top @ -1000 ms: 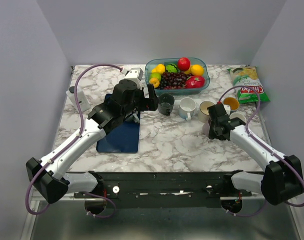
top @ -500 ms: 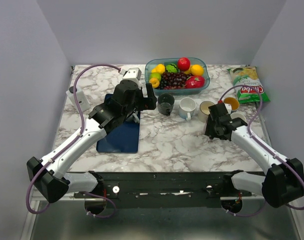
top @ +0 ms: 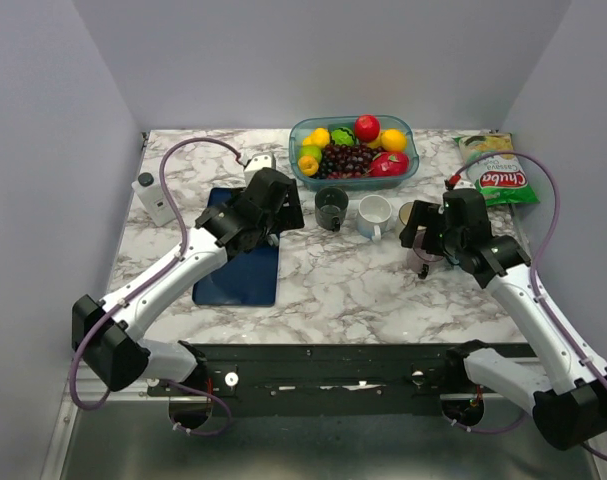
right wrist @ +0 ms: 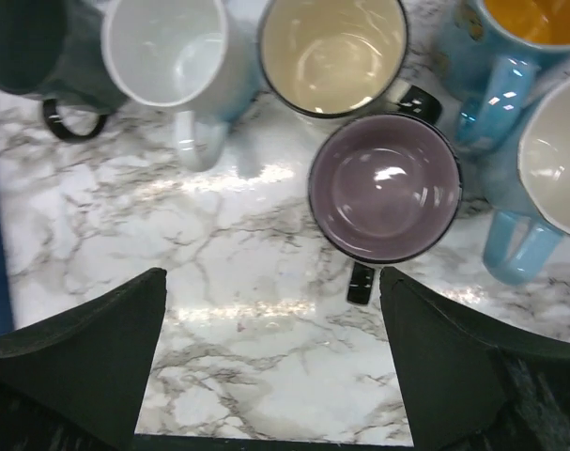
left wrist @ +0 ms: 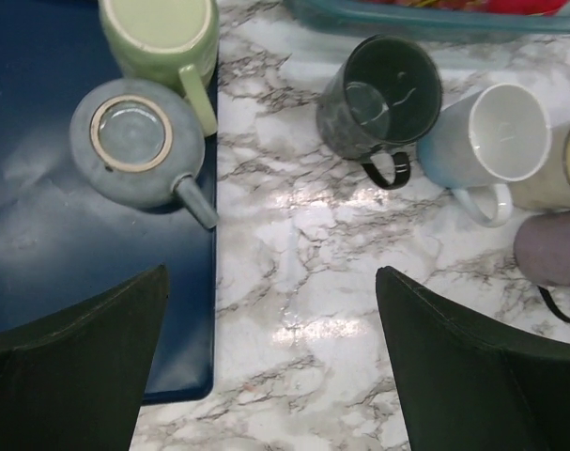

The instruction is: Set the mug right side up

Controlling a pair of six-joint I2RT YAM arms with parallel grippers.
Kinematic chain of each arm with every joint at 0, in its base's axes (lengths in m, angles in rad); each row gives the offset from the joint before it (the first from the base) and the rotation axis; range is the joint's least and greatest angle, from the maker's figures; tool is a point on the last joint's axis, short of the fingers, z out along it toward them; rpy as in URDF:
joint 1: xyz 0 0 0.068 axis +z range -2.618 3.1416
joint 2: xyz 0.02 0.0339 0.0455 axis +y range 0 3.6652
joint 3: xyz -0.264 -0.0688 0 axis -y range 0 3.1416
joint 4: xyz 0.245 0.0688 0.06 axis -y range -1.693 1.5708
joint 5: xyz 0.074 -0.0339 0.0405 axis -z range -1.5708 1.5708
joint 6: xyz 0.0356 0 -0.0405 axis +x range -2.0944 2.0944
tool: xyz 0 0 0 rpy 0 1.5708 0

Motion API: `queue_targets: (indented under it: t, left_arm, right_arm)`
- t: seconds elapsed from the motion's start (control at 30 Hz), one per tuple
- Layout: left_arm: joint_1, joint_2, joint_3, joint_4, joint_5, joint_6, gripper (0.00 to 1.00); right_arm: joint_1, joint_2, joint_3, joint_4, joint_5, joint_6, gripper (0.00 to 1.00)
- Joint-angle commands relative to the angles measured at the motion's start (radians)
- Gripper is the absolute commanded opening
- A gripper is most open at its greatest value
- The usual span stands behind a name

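Purple mug (right wrist: 385, 188) stands right side up on the counter (right wrist: 228, 235), mouth open to the camera and empty, its dark handle pointing toward the near edge. It sits just in front of a cream mug (right wrist: 331, 52), with a white mug (right wrist: 167, 52) and a dark mug (left wrist: 383, 94) further left in the same row and two blue mugs (right wrist: 510, 56) to its right.

Right gripper (right wrist: 270, 277) hovers above the purple mug, spread wide and holding nothing. Left gripper (left wrist: 270, 272) is likewise spread wide and empty, over the edge of a blue mat (left wrist: 40, 235). On that mat a grey mug (left wrist: 134, 141) rests base up, touching a green mug (left wrist: 162, 33) that is cut off by the frame's edge. A fruit bowl (top: 297, 135) stands behind the row.
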Motion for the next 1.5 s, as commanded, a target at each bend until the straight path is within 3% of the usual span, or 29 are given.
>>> queue_targets:
  t: [0.0, 0.2, 0.3, 0.4, 0.7, 1.0, 1.33, 1.47]
  left_arm:
    - [0.006, 0.081, -0.006, -0.151, -0.093, -0.179, 0.99]
    - [0.035, 0.173, -0.034, -0.157, -0.092, -0.252, 0.97]
    - [0.057, 0.219, -0.048, -0.123, -0.093, -0.266, 0.81]
    - [0.090, 0.269, -0.058, -0.074, -0.080, -0.270, 0.72]
    - [0.141, 0.371, -0.058, -0.028, -0.049, -0.312, 0.60]
    - [0.155, 0.392, -0.061, 0.033, -0.047, -0.301, 0.59]
    - [0.166, 0.381, -0.095, 0.099, -0.032, -0.293, 0.70]
    - [0.176, 0.394, -0.097, 0.108, -0.037, -0.301, 0.70]
  right_arm:
    - [0.000, -0.038, 0.024, 0.072, -0.177, -0.052, 1.00]
    - [0.000, -0.083, 0.001, 0.139, -0.312, -0.049, 1.00]
    - [0.000, -0.089, -0.008, 0.139, -0.312, -0.046, 0.96]
    - [0.000, -0.092, -0.013, 0.133, -0.314, -0.054, 0.89]
    - [0.000, -0.116, -0.028, 0.121, -0.321, -0.052, 0.83]
    - [0.000, -0.116, -0.036, 0.107, -0.323, -0.052, 0.83]
    - [0.000, -0.103, -0.043, 0.105, -0.321, -0.049, 0.83]
    - [0.000, -0.096, -0.047, 0.105, -0.320, -0.048, 0.83]
